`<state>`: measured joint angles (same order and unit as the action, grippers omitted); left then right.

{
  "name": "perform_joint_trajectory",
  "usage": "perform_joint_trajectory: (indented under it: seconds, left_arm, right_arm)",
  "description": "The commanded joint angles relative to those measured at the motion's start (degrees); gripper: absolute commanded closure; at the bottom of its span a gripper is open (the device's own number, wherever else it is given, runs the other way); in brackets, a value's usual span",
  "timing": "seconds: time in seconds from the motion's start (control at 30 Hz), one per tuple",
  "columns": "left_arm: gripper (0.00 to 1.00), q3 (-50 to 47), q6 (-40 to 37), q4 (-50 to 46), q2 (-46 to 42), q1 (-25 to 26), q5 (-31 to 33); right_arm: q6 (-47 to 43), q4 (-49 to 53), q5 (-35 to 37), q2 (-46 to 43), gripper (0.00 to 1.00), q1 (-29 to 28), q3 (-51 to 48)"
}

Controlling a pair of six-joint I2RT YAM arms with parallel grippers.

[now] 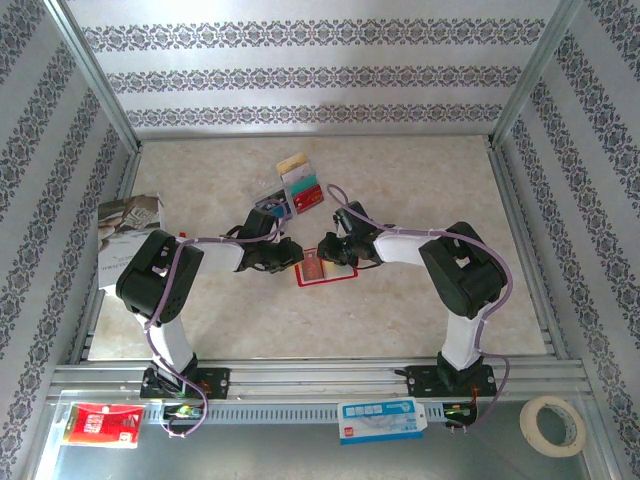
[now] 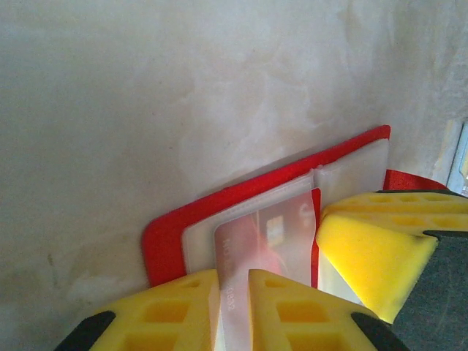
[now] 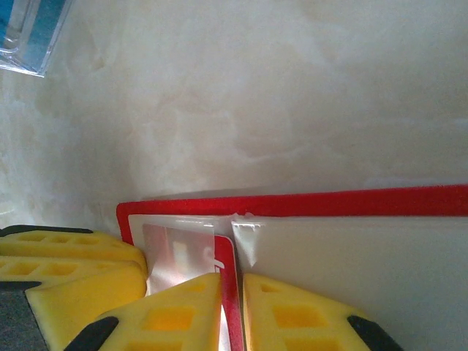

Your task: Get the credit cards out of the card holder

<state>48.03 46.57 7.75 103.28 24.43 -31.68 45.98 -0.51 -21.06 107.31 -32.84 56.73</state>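
Note:
The red card holder (image 1: pixel 312 270) lies open on the table between both arms, its red border (image 2: pixel 164 241) and pale clear pockets facing up. My left gripper (image 2: pixel 234 274) is partly open over a clear pocket sleeve of the holder, through which a red credit card (image 2: pixel 278 234) shows. My right gripper (image 3: pixel 232 276) is partly open over the bare edge of that red card (image 3: pixel 228 256), which sticks out of the pocket beside the holder's red rim (image 3: pixel 329 203). The two grippers (image 1: pixel 290 252) (image 1: pixel 328 248) almost meet over the holder.
Several loose cards (image 1: pixel 300 182) lie fanned on the table behind the holder. A printed magazine (image 1: pixel 128 225) lies at the left edge. On the near shelf are a red-and-white packet (image 1: pixel 100 423), a blue-and-white packet (image 1: pixel 380 418) and a tape roll (image 1: pixel 552 423).

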Motion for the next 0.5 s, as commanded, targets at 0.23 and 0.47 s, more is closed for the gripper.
perform_joint_trajectory:
  seconds: [0.23,0.47]
  left_arm:
    - [0.80,0.4,-1.8,-4.7,2.4,0.2,3.4]
    - [0.80,0.7,-2.0,-5.1,2.6,0.2,3.4]
  right_arm:
    - [1.1,-4.7,-4.0,2.5,0.82,-0.1,-1.6]
    - [2.6,-9.5,-5.2,1.3,0.87,0.4,-3.6]
